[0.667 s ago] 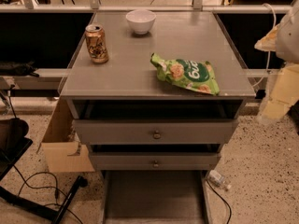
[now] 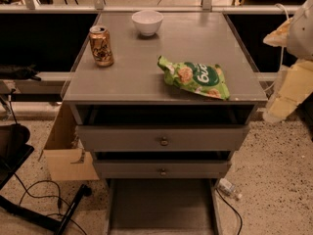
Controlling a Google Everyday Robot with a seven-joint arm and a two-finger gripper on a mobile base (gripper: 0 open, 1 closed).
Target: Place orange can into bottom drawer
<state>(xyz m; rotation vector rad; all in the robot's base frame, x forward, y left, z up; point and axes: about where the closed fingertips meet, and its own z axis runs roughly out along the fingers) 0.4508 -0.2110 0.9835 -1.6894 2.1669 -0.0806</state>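
The orange can is stood near the tabletop's far-left corner, with a white bowl and green snack bag nearby. The bottom drawer is pulled open. The gripper is seen off the right edge; its state cannot be told.

Arm at right edge, gripper angled down-left, mid-air

Only my arm shifted, and barely.
My gripper, the cream-coloured piece hanging at the right edge of view beside the grey flat-topped cabinet, sat slightly higher and a touch nearer the cabinet's side than a moment earlier.
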